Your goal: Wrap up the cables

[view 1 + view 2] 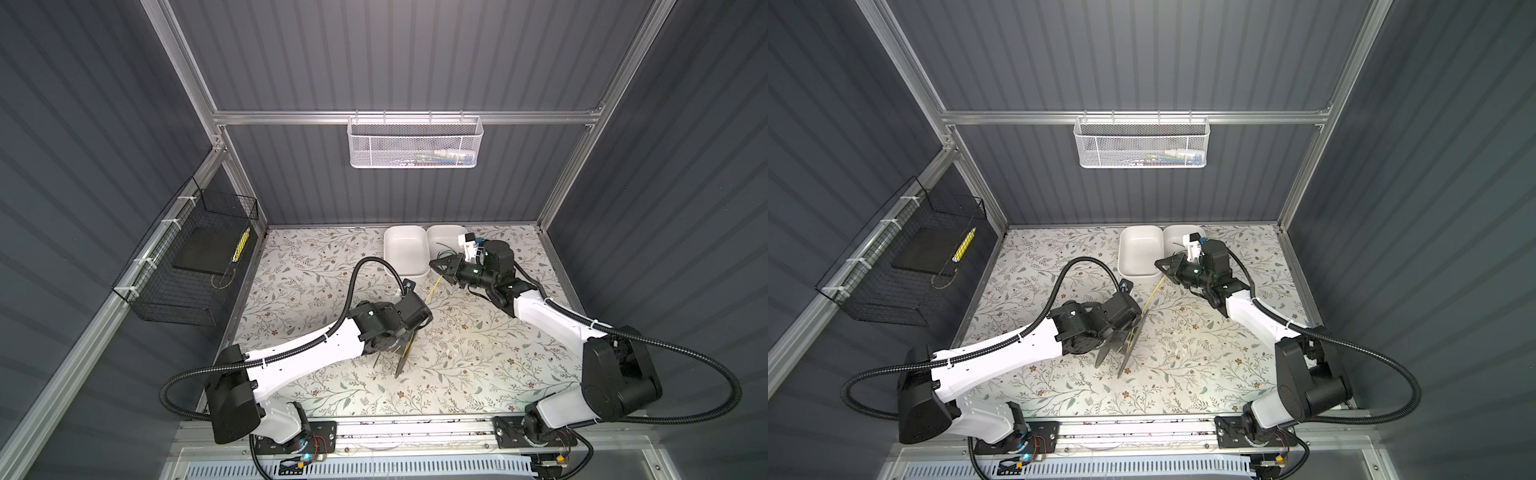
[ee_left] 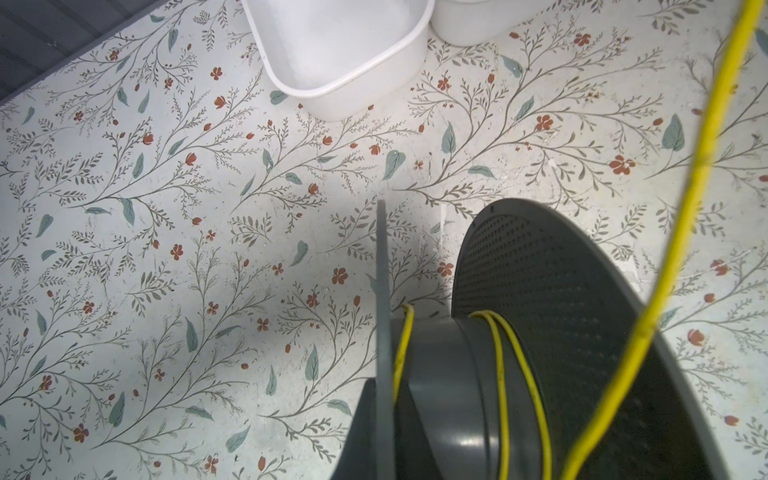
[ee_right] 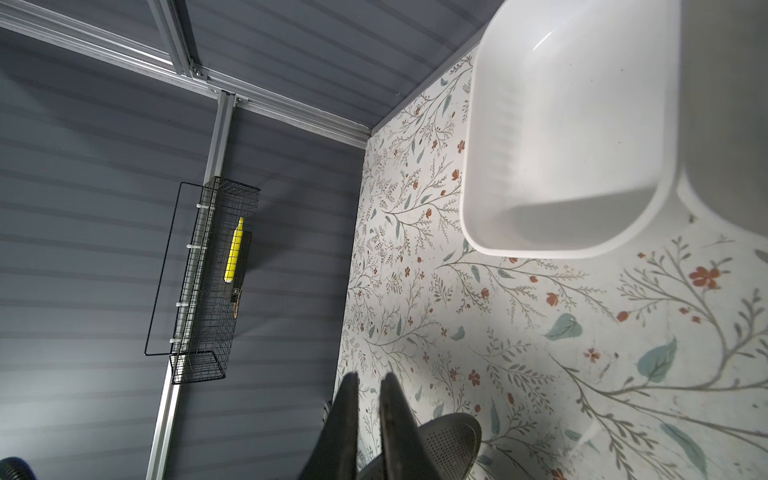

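- A patterned floral surface (image 1: 311, 270) sits inside a grey-walled cell, with a robot arm at each side.
- The left end effector (image 1: 409, 336) (image 1: 1129, 332) points down over the middle of the surface. It is clamped tight on a grey spool (image 1: 404, 358) (image 1: 1126, 354) (image 2: 561, 316), which stands on edge beneath it.
- The left end effector's own tips show in the left wrist view, on either side of the spool's thin rim.
- The yellow cable (image 1: 432, 291) (image 1: 1152, 293) (image 2: 702, 166) makes a few loose turns around the spool's hub. From there it rises away from the spool toward the right end effector (image 1: 434, 264) (image 1: 1158, 262) (image 3: 370, 378).
- In both top views the cable's far end reaches the underside of the right end effector, just beside the near wall of a white bin (image 1: 407, 272) (image 3: 469, 166).
- In the right wrist view the right end effector's fingers (image 3: 351, 415) stand a narrow gap apart, with nothing visible between them. Whether the yellow cable touches them cannot be told.
- A second white bin (image 1: 446, 230) sits touching the first at the back of the surface, partly behind the right end effector.
- The dark green cable (image 1: 445, 251) shows as thin dark strands inside that second bin.
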